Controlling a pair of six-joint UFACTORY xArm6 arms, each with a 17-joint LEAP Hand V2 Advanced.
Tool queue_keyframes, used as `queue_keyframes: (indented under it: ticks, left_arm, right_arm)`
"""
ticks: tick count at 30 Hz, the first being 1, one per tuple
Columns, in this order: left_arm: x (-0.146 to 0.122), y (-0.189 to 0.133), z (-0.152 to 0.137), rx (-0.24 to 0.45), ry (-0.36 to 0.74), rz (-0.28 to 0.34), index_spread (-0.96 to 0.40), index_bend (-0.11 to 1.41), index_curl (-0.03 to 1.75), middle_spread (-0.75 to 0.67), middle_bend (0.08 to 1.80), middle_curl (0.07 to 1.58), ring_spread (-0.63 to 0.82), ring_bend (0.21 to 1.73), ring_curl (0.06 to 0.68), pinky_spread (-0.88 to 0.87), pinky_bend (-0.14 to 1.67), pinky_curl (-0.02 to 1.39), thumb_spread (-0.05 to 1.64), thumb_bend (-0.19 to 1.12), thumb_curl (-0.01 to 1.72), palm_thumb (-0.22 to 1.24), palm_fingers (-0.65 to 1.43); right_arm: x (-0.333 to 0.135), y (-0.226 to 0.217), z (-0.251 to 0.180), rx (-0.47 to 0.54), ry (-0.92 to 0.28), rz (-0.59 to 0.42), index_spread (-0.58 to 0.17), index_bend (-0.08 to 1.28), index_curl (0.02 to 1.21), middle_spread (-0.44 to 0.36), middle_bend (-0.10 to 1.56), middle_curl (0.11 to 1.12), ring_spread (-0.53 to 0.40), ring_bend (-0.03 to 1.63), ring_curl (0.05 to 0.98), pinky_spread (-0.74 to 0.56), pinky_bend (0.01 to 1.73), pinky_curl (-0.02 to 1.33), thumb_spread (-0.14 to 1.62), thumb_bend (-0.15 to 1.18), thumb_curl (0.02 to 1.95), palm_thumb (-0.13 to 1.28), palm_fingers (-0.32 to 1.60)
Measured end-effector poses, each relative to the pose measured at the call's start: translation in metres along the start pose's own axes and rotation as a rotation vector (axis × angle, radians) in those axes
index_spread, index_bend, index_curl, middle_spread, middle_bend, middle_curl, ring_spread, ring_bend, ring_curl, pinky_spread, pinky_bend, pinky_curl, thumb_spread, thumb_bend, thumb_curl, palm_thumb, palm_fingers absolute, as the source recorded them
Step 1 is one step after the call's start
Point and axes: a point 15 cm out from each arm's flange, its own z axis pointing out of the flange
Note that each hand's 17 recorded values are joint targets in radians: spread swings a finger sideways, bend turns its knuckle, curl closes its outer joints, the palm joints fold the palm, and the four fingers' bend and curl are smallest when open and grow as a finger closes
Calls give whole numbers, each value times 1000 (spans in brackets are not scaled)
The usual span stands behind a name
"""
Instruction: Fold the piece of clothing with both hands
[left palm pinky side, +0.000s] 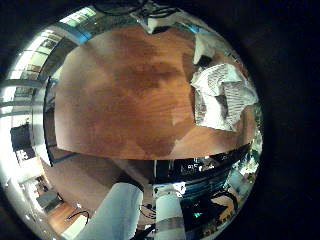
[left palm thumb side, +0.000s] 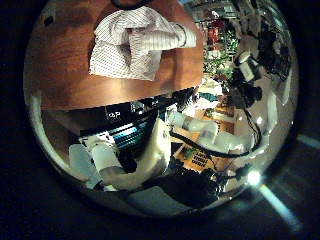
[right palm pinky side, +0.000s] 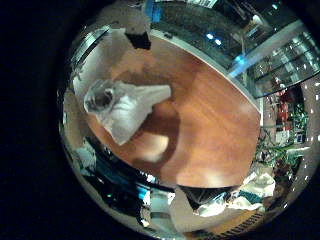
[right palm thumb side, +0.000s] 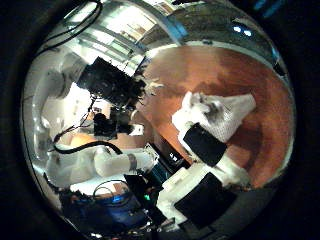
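A striped garment (right palm pinky side: 120, 105) lies crumpled in a heap on the wooden table (right palm pinky side: 205, 125), near one edge. No hand touches it. It also shows in the left thumb side view as a bunched garment (left palm thumb side: 135, 42), and at the table's end as the garment (left palm pinky side: 222, 92). My right hand (right palm thumb side: 213, 150) hangs well above the cloth (right palm thumb side: 215, 112), its fingers reaching out fairly straight and holding nothing. My left hand (right palm thumb side: 115, 80) hovers off to the side of the table, fingers relaxed and empty.
Most of the tabletop (left palm pinky side: 130, 90) around the heap is bare wood. Beyond the table's edge (left palm thumb side: 110, 95) are the arms' bodies and room clutter.
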Motion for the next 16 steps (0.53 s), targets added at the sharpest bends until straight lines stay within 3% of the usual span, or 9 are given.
queue_keyframes:
  ticks: [4, 16]
  left_arm:
    - [16, -4, -19, 15, -20, 1, 4, 173, 332, 151, 217, 400, 277, 661, 207, 422, 292, 315, 1331, -10, 294, 198, 208]
    - [24, 28, -21, -113, -58, -20, -9, 165, 337, 152, 198, 399, 295, 644, 202, 419, 280, 316, 1307, -15, 296, 179, 196]
  right_arm:
    - [11, 18, -12, -29, 8, 24, -376, 207, 390, -74, 313, 372, -22, 664, 299, 422, 666, 452, 1282, -8, 476, 714, 272]
    - [19, 94, -23, -317, 25, 50, -388, 197, 398, -48, 302, 363, 25, 586, 251, 436, 501, 359, 1296, -22, 432, 602, 305]
